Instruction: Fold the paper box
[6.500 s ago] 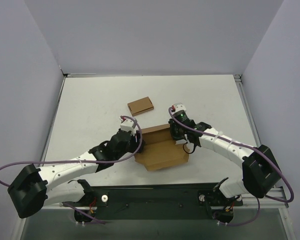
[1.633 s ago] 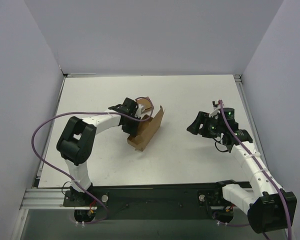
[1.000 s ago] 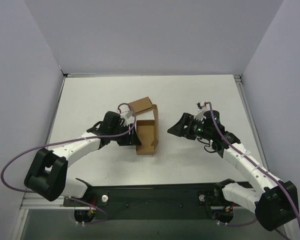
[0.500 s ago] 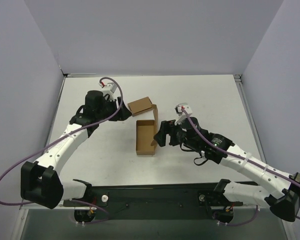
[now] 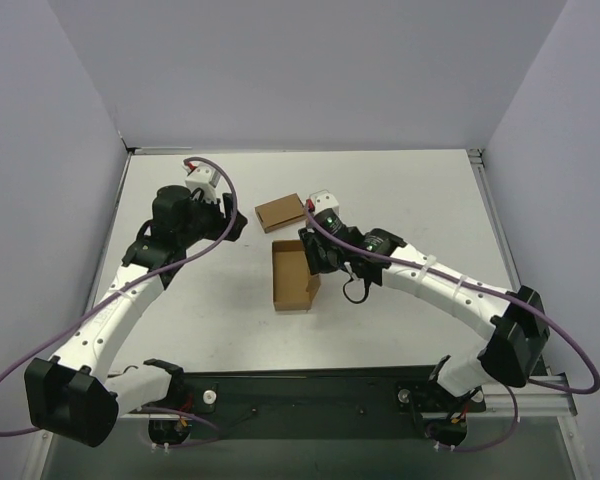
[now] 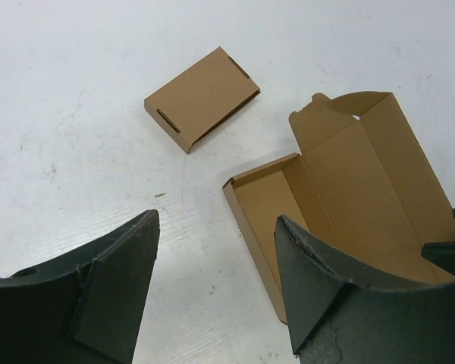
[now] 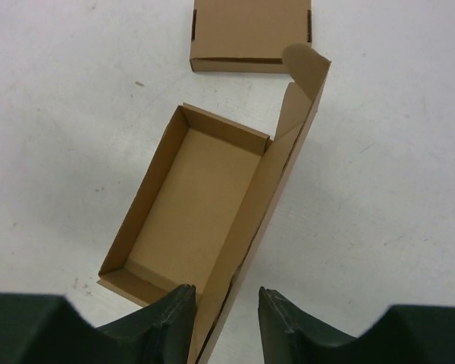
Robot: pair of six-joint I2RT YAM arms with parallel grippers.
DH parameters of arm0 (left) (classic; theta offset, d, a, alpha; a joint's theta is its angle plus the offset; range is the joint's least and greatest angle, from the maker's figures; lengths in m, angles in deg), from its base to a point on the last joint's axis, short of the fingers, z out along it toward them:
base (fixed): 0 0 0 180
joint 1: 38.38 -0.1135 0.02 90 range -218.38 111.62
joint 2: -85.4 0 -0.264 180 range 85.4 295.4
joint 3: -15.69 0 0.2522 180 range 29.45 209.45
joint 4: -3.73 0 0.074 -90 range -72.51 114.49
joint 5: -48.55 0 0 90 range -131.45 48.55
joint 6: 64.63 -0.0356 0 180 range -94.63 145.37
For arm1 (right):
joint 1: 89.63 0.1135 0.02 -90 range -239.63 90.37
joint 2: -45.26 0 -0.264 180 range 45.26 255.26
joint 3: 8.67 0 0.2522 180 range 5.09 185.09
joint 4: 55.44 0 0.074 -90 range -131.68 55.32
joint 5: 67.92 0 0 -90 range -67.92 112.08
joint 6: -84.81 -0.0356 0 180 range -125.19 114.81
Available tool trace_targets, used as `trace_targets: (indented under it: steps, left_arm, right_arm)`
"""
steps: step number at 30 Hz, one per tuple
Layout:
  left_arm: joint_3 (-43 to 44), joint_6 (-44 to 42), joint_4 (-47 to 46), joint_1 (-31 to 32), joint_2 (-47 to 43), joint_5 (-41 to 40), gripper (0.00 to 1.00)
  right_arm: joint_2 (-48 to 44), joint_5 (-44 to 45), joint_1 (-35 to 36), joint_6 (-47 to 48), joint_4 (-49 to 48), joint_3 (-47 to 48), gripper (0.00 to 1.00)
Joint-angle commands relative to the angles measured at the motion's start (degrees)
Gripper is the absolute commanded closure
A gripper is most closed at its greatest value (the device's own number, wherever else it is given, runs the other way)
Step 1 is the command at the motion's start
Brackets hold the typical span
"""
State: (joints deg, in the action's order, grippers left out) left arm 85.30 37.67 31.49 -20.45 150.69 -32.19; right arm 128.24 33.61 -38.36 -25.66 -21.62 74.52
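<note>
Cardboard items on desk [image 5: 420,200]: two. One is the paper box [image 5: 292,280] [image 6: 349,197] [image 7: 189,205], sitting near the desk's middle, a bit toward the left edge. Its tray is open upward, and one lid panel stands up along the right long side, with one rounded tuck flap at the far end. Second is a smaller flat closed box [image 5: 282,212] [image 6: 201,97] [image 7: 250,30], just beyond the paper box toward the far edge, not touching it.

Arms: two, one hand each. Left hand [image 5: 232,226] [image 6: 214,224] is over the desk, left of the small box, near both boxes but clear of them. Its fingers are spread wide with nothing between them but bare desk. Right hand [image 5: 310,255] [image 7: 222,292] is at the paper box's right side, one finger on each side of the upright lid near its lower end. Fingers are apart around the panel; can't tell if they actually press on it.
</note>
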Motion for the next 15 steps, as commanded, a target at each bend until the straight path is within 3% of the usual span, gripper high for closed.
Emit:
trace_targets:
  steps: [1, 2, 3, 5, 9, 15]
  left_arm:
    - [0.3, -2.1, -0.2, -0.4, -1.6, 0.1, 0.28]
    - [0.3, -2.6, -0.2, -0.4, -1.5, 0.8, 0.28]
    - [0.2, -2.7, -0.5, -0.3, -1.5, 2.3, 0.28]
    - [0.0, -3.0, -1.2, -0.3, -1.5, 4.4, 0.28]
    - [-0.2, -3.9, -3.0, -0.3, -0.6, 12.9, 0.28]
    - [-0.3, -5.6, -5.1, 0.3, 2.0, 25.1, 0.28]
  right_arm:
    - [1.7, -2.2, -1.3, 6.1, 3.4, 4.7, 0.69]
    - [1.7, -2.5, -1.6, 9.0, 3.4, 4.8, 0.76]
    - [1.1, -2.9, -1.7, 11.1, 3.4, 4.8, 0.88]
    - [0.5, -4.8, -2.6, 15.8, 3.4, 4.6, 0.99]
    - [-2.6, -11.0, -4.4, 30.5, 3.3, 3.2, 1.00]
    - [-5.6, -25.0, -9.0, 38.8, 2.9, 1.1, 1.00]
